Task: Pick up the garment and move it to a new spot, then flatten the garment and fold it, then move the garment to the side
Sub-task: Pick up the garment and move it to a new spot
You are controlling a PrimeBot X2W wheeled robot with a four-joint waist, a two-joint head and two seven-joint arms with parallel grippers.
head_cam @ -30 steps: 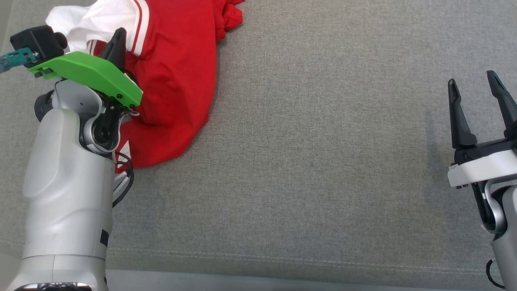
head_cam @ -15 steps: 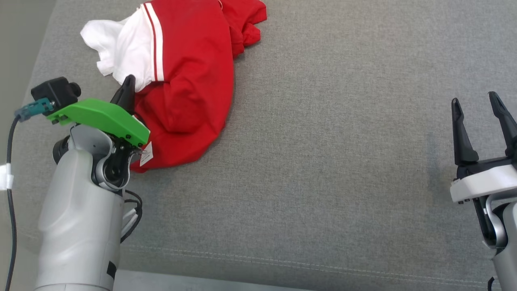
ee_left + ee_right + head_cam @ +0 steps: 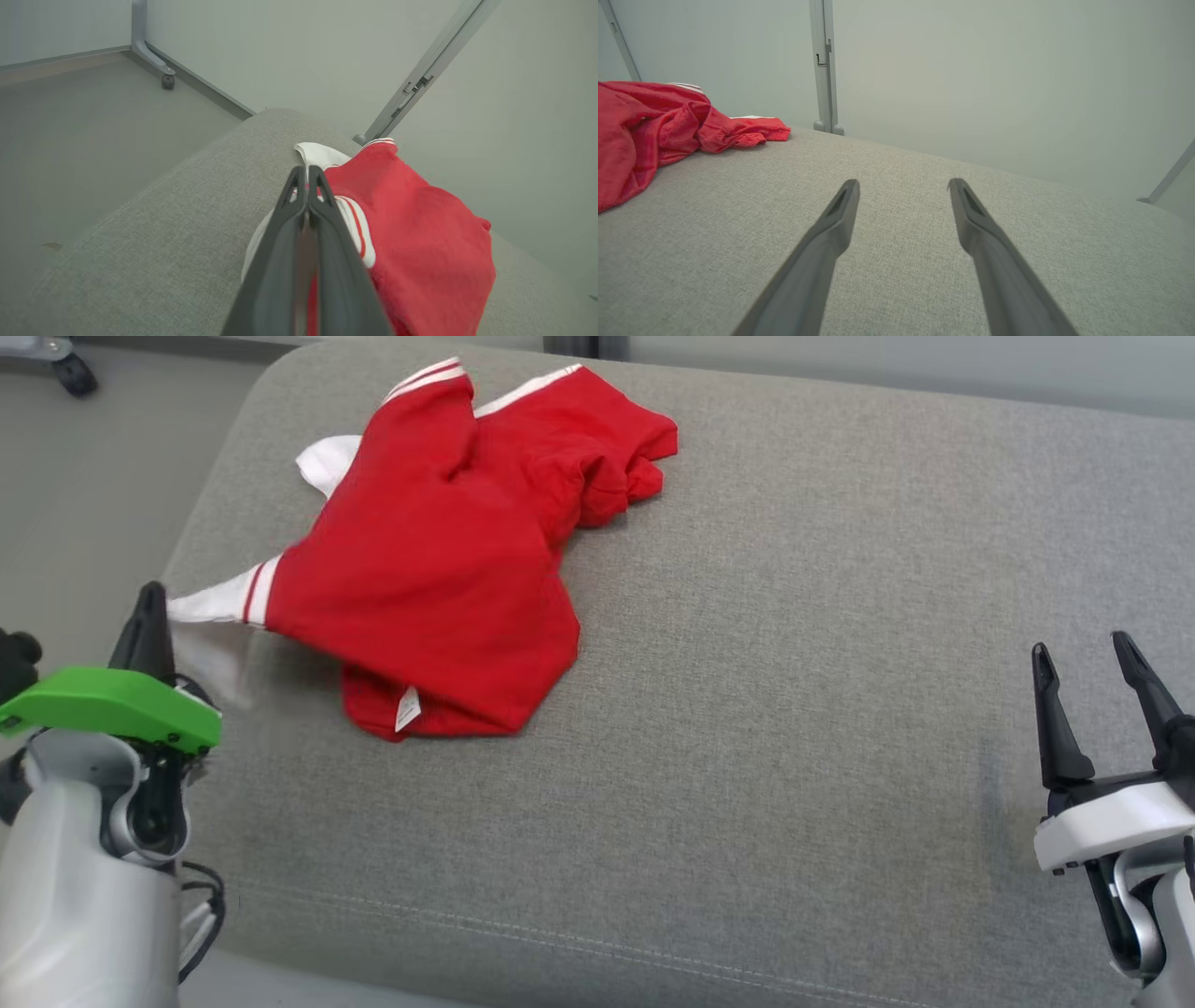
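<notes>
The garment (image 3: 439, 588) is red with white striped cuffs and lies crumpled on the far left part of the grey cushion (image 3: 794, 756). One white-cuffed sleeve (image 3: 219, 605) is stretched out leftward to my left gripper (image 3: 149, 602), which is shut on it near the cushion's left edge. In the left wrist view the left gripper (image 3: 307, 170) has its fingers pressed together over the white cuff, with the garment (image 3: 420, 233) trailing to the right. My right gripper (image 3: 1088, 658) stands open over bare cushion at the far right, well away from the garment (image 3: 640, 126); the right gripper (image 3: 903, 186) holds nothing.
The cushion's rounded left edge (image 3: 201, 513) drops to a grey floor (image 3: 84, 485). A caster (image 3: 73, 373) of a metal frame stands at the far left. A pale wall with metal posts (image 3: 824, 65) runs behind the cushion.
The head camera has tilted up, so the whole picture shifted. My left gripper drew the white-cuffed sleeve out to the left, and the garment now lies more spread. The right gripper stayed open.
</notes>
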